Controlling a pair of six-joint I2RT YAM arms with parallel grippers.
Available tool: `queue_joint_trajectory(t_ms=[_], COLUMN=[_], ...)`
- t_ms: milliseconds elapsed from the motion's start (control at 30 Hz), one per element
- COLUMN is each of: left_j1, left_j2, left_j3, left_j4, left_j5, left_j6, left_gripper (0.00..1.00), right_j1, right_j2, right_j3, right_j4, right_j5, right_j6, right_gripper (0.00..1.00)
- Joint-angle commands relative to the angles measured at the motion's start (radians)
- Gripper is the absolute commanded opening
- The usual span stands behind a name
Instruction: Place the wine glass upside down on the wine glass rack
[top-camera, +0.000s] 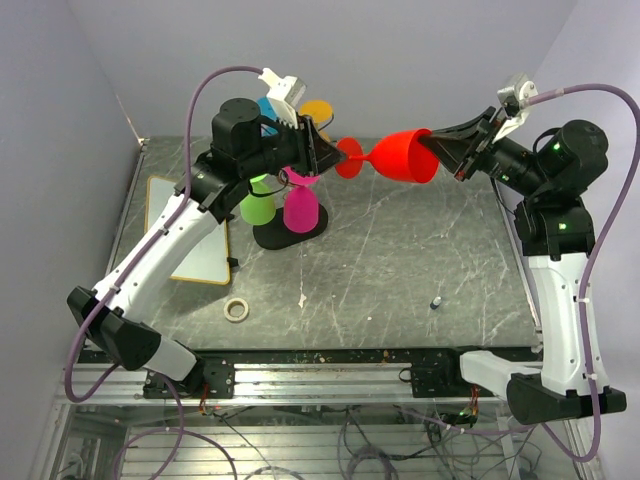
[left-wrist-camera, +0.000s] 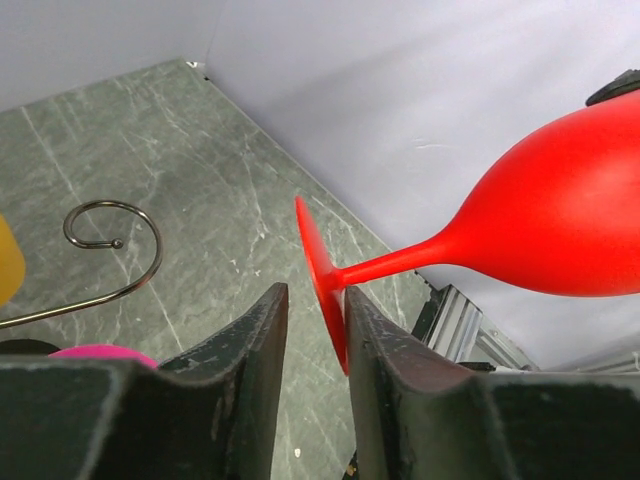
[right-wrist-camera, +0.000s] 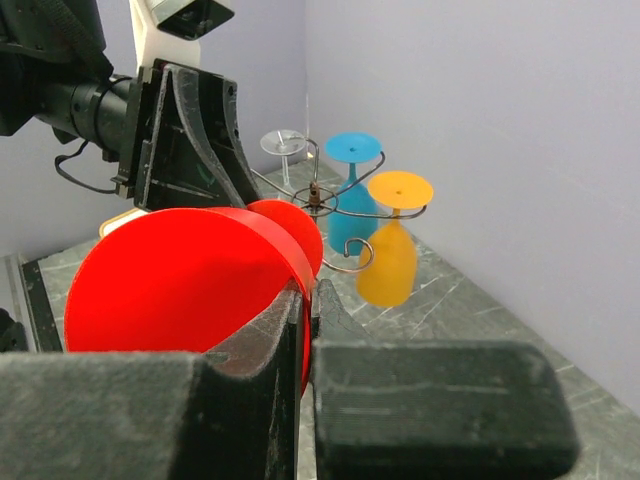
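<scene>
A red wine glass (top-camera: 405, 155) hangs level in the air above the table's far middle, its foot pointing left. My right gripper (top-camera: 437, 152) is shut on the rim of its bowl (right-wrist-camera: 180, 280), one finger inside and one outside (right-wrist-camera: 312, 285). My left gripper (top-camera: 325, 155) is open with its jaws on either side of the glass's foot (left-wrist-camera: 322, 275); the foot lies against one finger (left-wrist-camera: 385, 340), with a gap to the other. The wine glass rack (top-camera: 285, 238), dark wire on a black oval base, stands below the left gripper. One of its scroll arms (left-wrist-camera: 120, 250) is bare.
Green (top-camera: 257, 207), pink (top-camera: 301, 208), blue (right-wrist-camera: 352, 200) and orange (right-wrist-camera: 390, 255) glasses hang upside down on the rack, with a clear one (right-wrist-camera: 283, 145) behind. A white board (top-camera: 190, 235), a tape roll (top-camera: 236, 309) and a small dark object (top-camera: 437, 301) lie on the table.
</scene>
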Motion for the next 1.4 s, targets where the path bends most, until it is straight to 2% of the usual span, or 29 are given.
queue_joint_trajectory(t_ms=[0,100,233,300,367,500,600,767,1000,1100,1267,1367], left_j1=[-0.005,-0.005,-0.003,0.003,0.017,0.065,0.094,0.134,0.216,0.268,0.288,0.288], left_j2=[-0.023,-0.03,-0.039,-0.044,-0.053,-0.075,-0.096,-0.144,-0.209,-0.262,-0.308,-0.303], left_j3=[-0.017,-0.019,-0.032,-0.043,-0.06,-0.097,-0.093,-0.081,-0.099,-0.138,-0.105,-0.061], left_j4=[0.038,0.037,0.053,0.073,0.096,0.146,0.127,0.076,0.037,0.045,-0.042,-0.09], left_j5=[0.046,0.046,0.073,0.099,0.13,0.161,0.138,0.077,0.008,-0.017,-0.137,-0.197], left_j6=[-0.029,-0.028,-0.046,-0.064,-0.097,-0.158,-0.116,-0.025,0.054,0.088,0.272,0.372], left_gripper=[0.35,0.27,0.11,0.07,0.07,0.07,0.07,0.07,0.07,0.07,0.07,0.07], right_j1=[0.001,0.002,0.001,0.002,0.002,0.001,0.001,0.001,0.002,0.001,0.002,0.002], right_j2=[-0.01,-0.012,-0.018,-0.023,-0.029,-0.046,-0.061,-0.08,-0.104,-0.136,-0.159,-0.164], right_j3=[-0.002,-0.009,-0.027,-0.039,-0.047,-0.06,-0.063,-0.08,-0.111,-0.188,-0.369,-0.474], right_j4=[0.043,0.049,0.053,0.05,0.038,-0.009,-0.063,-0.139,-0.22,-0.243,-0.217,-0.152], right_j5=[-0.01,-0.008,-0.002,0.005,0.015,0.035,0.048,0.073,0.105,0.15,0.202,0.219], right_j6=[0.02,0.02,0.014,0.004,-0.019,-0.093,-0.157,-0.258,-0.384,-0.455,-0.555,-0.551], right_gripper=[0.0,0.0,0.0,0.0,0.03,0.23,0.39,0.58,0.74,0.8,0.83,0.83])
